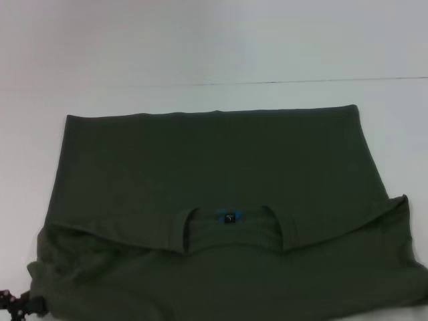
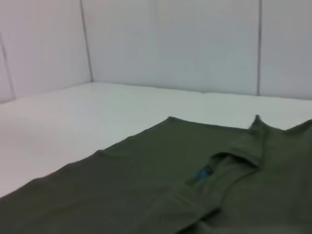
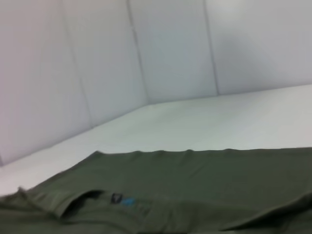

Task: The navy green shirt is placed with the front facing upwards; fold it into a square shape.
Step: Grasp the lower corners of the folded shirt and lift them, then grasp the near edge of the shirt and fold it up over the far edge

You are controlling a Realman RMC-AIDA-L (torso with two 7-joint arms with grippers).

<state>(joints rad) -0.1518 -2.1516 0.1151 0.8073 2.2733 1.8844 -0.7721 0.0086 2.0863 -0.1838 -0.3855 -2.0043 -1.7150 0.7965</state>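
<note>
Locate the left gripper (image 1: 23,304) at roughly 8 o'clock in the head view, at the lower edge: only a small dark part with red marks shows, just beside the near left corner of the navy green shirt (image 1: 214,174). You cannot tell whether its fingers are spread or pressed together. The right gripper does not appear in any view.

From that corner outward, note that the shirt covers most of the white table (image 1: 214,47) in front of the robot. Its far edge runs straight from about 10 o'clock to 2 o'clock. The neck opening (image 1: 231,227) sits toward 6 o'clock, and the small blue neck label (image 1: 229,217) lies inside it. A fold line crosses the cloth on both sides of the neck; the nearer fabric is bunched and creased toward 7 o'clock and 5 o'clock.

In the left wrist view, the shirt (image 2: 146,170) is partly raised and folded at the collar, with the label (image 2: 202,174) visible. In the right wrist view, the shirt (image 3: 195,180) and label (image 3: 127,201) appear likewise, with white walls (image 3: 170,48) behind the table.
</note>
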